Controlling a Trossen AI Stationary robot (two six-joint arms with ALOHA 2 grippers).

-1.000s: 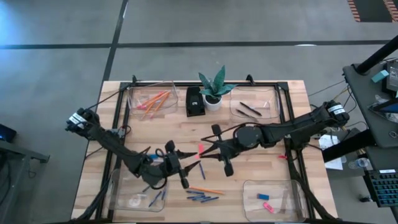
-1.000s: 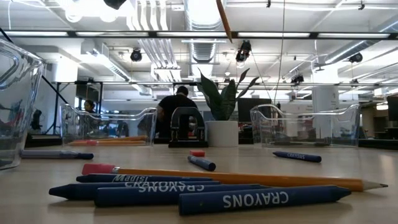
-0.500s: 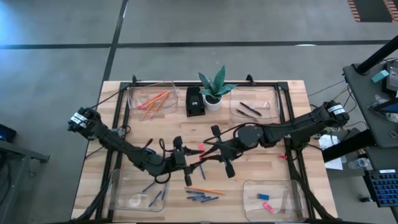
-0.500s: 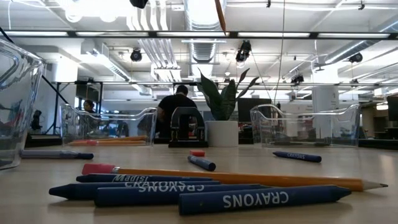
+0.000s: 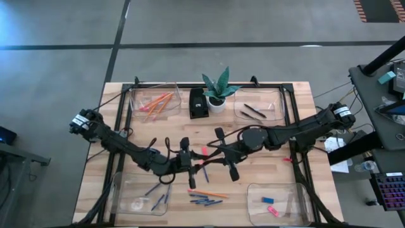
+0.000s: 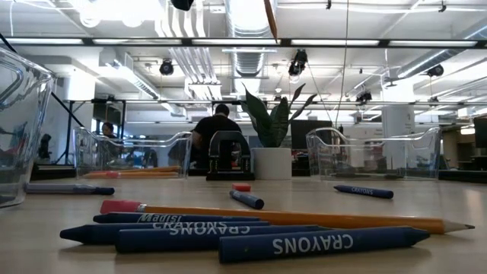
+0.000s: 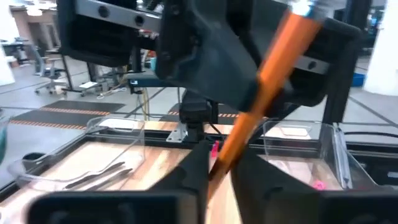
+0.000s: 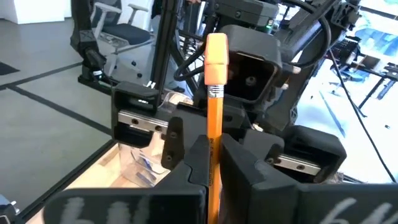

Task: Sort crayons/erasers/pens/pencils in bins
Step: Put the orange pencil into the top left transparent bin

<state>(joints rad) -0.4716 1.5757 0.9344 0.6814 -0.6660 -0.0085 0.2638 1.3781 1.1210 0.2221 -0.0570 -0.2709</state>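
Note:
An orange pencil (image 8: 214, 118) with a pink eraser end (image 5: 204, 151) stands nearly upright above the table's middle, eraser up. My left gripper (image 7: 221, 171) comes at it from the left and my right gripper (image 8: 214, 158) from the right. The two face each other, and both are shut on the pencil. On the near table lie several blue crayons (image 5: 205, 201), another pencil (image 5: 209, 194) and one crayon (image 5: 205, 172). Four clear bins stand at the corners. Neither gripper shows in the low view. My left gripper pinches the pencil's shaft (image 7: 225, 155) between its two fingers, well below the eraser end. The fingers come roughly level from the table's left and lie across the pencil. The pencil is tilted, eraser up. My right gripper pinches the shaft (image 8: 215, 140) between its two fingers, below the ferrule and eraser. The fingers come roughly level from the table's right, across the pencil. The pencil stands upright in the hold, lifted clear of the table.
The far left bin (image 5: 155, 101) holds pencils and the far right bin (image 5: 256, 111) holds pens. The near left bin (image 5: 142, 196) holds crayons and the near right bin (image 5: 272, 204) holds erasers. A black box (image 5: 198, 102) and a potted plant (image 5: 217, 95) stand at the far middle.
My left gripper has moved toward the table's right, up to my right gripper, and has taken hold of the pencil held there. My right gripper and the pencil have stayed in place.

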